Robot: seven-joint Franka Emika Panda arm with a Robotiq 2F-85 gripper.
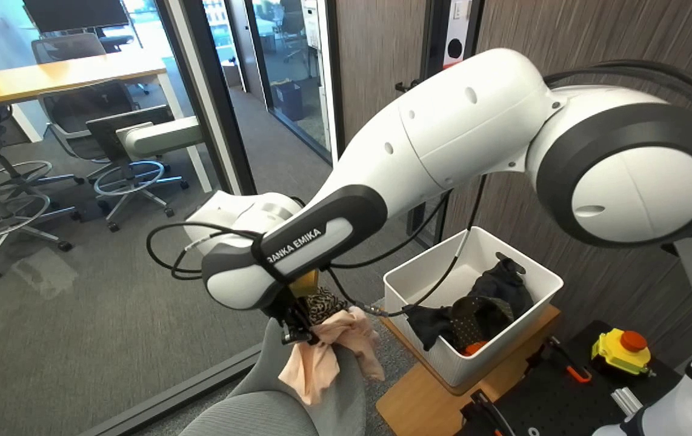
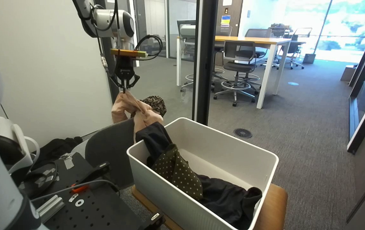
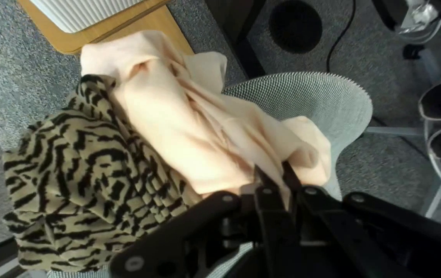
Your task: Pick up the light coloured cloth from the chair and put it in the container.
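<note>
Pale peach cloth (image 3: 166, 116), soft and creased, is caught by a narrow fold between the tips of my black two-fingered pincer (image 2: 124, 90), which are pressed together on it. In an exterior view it hangs bunched below them, and its lower folds drape over the curved back of a grey woven chair (image 1: 255, 415). Right against it lies a tan cloth with black tiger stripes (image 3: 85, 181). Pincer, chair and both of these cloths are off the light-brown wooden table (image 2: 276, 204), beyond one of its edges and near a corner. Seen from my wrist, the far end of the peach cloth overlaps the table's edge close to that rounded corner; whether it touches the wood I cannot tell. On the table, close to its edges, stands a deep white rectangular bin (image 2: 224, 150) with ribbed outer walls. Inside it I see heaped black cloth (image 2: 224, 195) and an olive cloth with pale dots (image 2: 179, 172). Past another edge of the table is a black perforated board (image 1: 552, 406), which bears a yellow box with a red button (image 1: 622, 351).
</note>
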